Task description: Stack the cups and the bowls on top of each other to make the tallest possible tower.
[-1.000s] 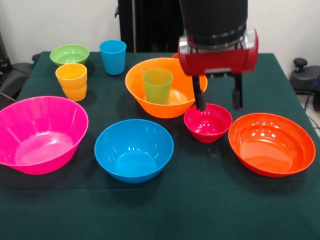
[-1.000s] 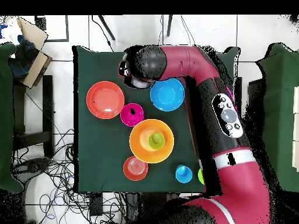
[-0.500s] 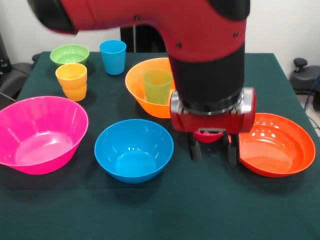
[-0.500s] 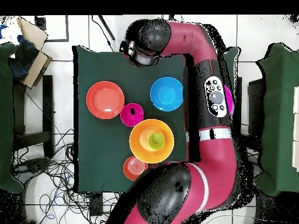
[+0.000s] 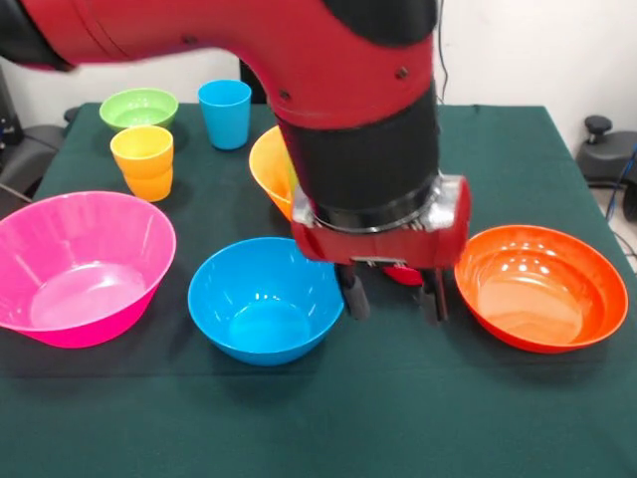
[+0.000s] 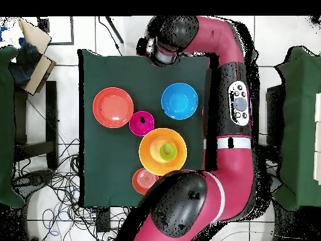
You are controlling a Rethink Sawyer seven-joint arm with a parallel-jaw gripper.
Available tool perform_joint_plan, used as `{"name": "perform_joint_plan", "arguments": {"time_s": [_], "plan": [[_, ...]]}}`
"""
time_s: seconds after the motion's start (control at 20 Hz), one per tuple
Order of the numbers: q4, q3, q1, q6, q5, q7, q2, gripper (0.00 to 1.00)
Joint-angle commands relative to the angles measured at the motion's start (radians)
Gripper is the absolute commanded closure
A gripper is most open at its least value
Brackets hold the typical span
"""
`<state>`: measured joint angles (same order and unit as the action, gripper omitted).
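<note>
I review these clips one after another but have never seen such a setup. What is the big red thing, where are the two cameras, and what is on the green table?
The big red thing is a robot arm; the black prongs at its end are its gripper, open and holding nothing. One camera faces the robot across the table; the other looks straight down from above, turned half round.

On the green cloth lie plastic bowls: a big pink bowl, a blue bowl, a red-orange bowl and a big orange bowl with a green cup standing inside it. A small magenta bowl sits mostly hidden behind the gripper in the front view. Farther back stand a yellow-orange cup, a blue cup and a small green bowl.
</note>
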<state>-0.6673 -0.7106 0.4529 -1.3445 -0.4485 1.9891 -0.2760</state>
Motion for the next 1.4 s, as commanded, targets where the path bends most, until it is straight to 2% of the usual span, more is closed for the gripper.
{"name": "perform_joint_plan", "arguments": {"time_s": [0.05, 0.2, 0.6, 1.05, 1.4], "plan": [[-0.05, 0.009, 0.032, -0.022, -0.002, -0.269, -0.08, 0.0], [-0.074, 0.008, 0.05, 0.0, 0.004, -0.29, -0.081, 0.0], [-0.079, -0.012, 0.114, 0.012, 0.012, -0.422, -0.045, 0.0], [-0.334, -0.004, 0.197, 0.23, 0.007, -0.422, -0.107, 0.0], [-0.537, -0.011, 0.249, 0.382, -0.008, -0.357, -0.184, 0.0]]}}
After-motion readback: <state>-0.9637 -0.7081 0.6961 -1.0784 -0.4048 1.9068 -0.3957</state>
